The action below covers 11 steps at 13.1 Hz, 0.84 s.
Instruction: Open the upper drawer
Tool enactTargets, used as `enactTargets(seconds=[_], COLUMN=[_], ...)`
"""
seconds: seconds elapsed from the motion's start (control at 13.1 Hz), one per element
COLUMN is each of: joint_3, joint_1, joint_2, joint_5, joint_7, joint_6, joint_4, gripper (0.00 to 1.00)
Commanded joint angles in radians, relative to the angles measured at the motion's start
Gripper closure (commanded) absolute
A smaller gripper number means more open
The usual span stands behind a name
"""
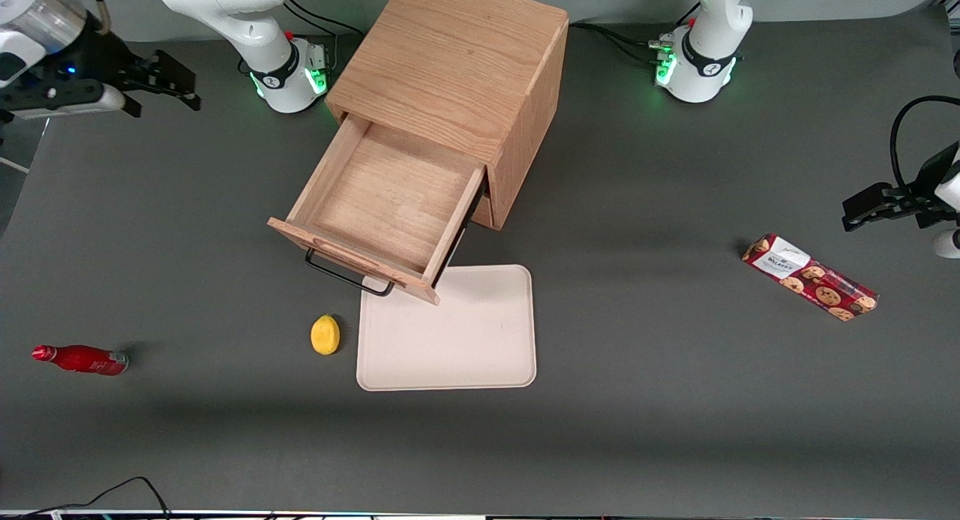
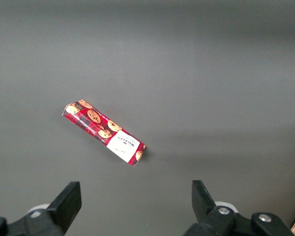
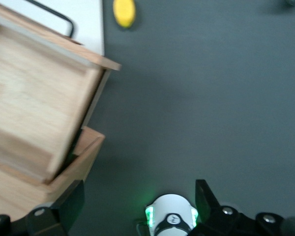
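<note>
The worktop (image 1: 675, 430) carries the cabinet (image 1: 450, 62), whose upper drawer (image 1: 382, 197) is pulled well out, its handle (image 1: 346, 274) over the edge of the tray (image 1: 450, 340) in front of the cabinet. The opening looks done; what remains, I judge, is only to retreat and park. The hand (image 1: 161, 81) hangs high, well apart from the drawer, toward the working arm's end, fingers (image 3: 209, 199) spread and holding nothing. A lemon (image 1: 325, 334) lies beside the tray.
</note>
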Motion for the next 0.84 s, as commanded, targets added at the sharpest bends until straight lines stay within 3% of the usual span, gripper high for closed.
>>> enactTargets(seconds=[0.0,0.23,0.76], joint_3=[0.000,-0.011,-0.042], joint_1=[0.009,0.008,0.008], joint_2=[-0.016,0.058,0.196], joint_5=[-0.073,-0.100,-0.088], joint_7=[-0.006,-0.004,0.011], joint_6=[0.038,0.036,-0.020], joint_4=[-0.023,0.066,0.245], gripper=[0.00,0.00,0.00])
